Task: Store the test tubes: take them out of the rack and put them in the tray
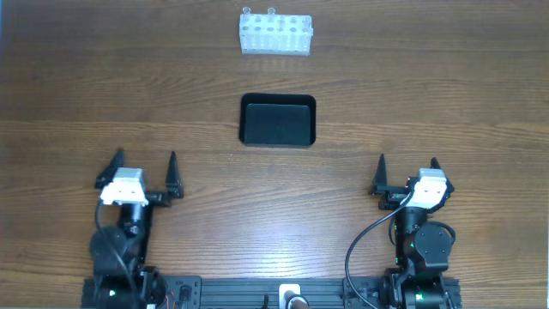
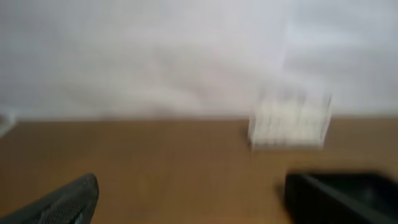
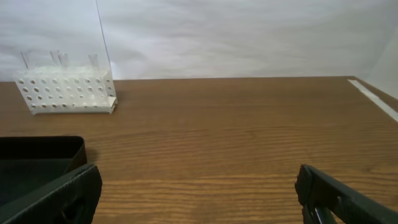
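Note:
A white perforated rack (image 1: 275, 36) stands at the far middle of the wooden table, with clear test tubes (image 1: 247, 13) rising from its back row. The rack (image 3: 66, 91) and its tubes (image 3: 58, 58) also appear in the right wrist view, and the rack (image 2: 290, 121) appears blurred in the left wrist view. A black empty tray (image 1: 278, 120) lies in front of the rack, at the table's middle. My left gripper (image 1: 145, 170) is open near the front left, far from the tray. My right gripper (image 1: 406, 174) is open near the front right, holding nothing.
The wooden table (image 1: 429, 86) has wide bare areas left and right of the tray. A pale wall (image 3: 249, 37) rises behind the table's far edge. A strip of light tape (image 3: 376, 98) lies near the right edge.

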`<action>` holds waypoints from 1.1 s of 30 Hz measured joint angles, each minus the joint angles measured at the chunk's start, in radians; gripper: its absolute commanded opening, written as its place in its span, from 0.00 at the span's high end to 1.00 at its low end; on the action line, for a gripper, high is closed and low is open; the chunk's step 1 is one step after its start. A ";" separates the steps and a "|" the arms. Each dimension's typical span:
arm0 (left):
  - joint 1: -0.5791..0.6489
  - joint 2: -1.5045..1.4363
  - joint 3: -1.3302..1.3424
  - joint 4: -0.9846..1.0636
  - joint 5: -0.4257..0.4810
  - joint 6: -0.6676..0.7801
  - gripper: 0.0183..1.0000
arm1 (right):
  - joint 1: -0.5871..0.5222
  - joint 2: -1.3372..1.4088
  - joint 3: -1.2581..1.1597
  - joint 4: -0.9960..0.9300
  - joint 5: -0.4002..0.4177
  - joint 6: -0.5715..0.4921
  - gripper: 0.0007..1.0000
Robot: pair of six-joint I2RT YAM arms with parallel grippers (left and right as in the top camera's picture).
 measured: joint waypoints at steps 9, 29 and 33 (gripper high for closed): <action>-0.013 0.515 0.300 0.199 0.026 0.000 0.00 | 0.000 0.000 0.000 0.000 0.000 0.000 0.01; -0.259 1.755 1.582 -0.383 -0.094 -0.100 0.00 | 0.000 0.000 0.000 0.000 0.000 -0.001 0.01; -0.276 1.890 1.685 -0.391 -0.117 -0.142 0.00 | 0.000 0.000 0.000 0.000 0.000 0.000 0.01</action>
